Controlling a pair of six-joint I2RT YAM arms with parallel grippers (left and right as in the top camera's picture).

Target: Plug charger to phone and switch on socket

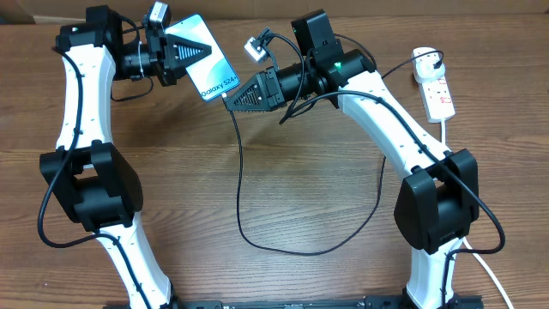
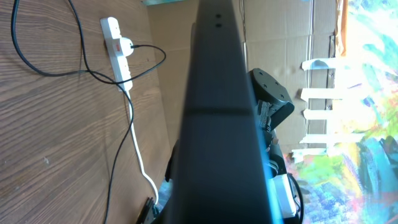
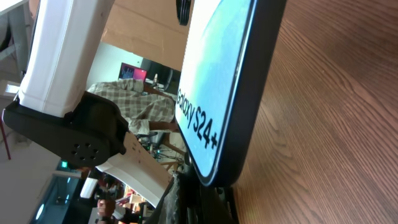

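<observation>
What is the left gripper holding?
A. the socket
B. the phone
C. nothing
B: in the overhead view the left gripper is shut on one end of the phone, and the lit screen sticks out past its fingers.

Overhead feed: even, fairly bright light, and I see only faint, soft shadows on the counter [image 1: 283, 172]. Left wrist: the phone [image 2: 217, 124] edge is too close, a dark blur; the right background is washed out. Right wrist: the screen glows and the room behind is soft.
</observation>
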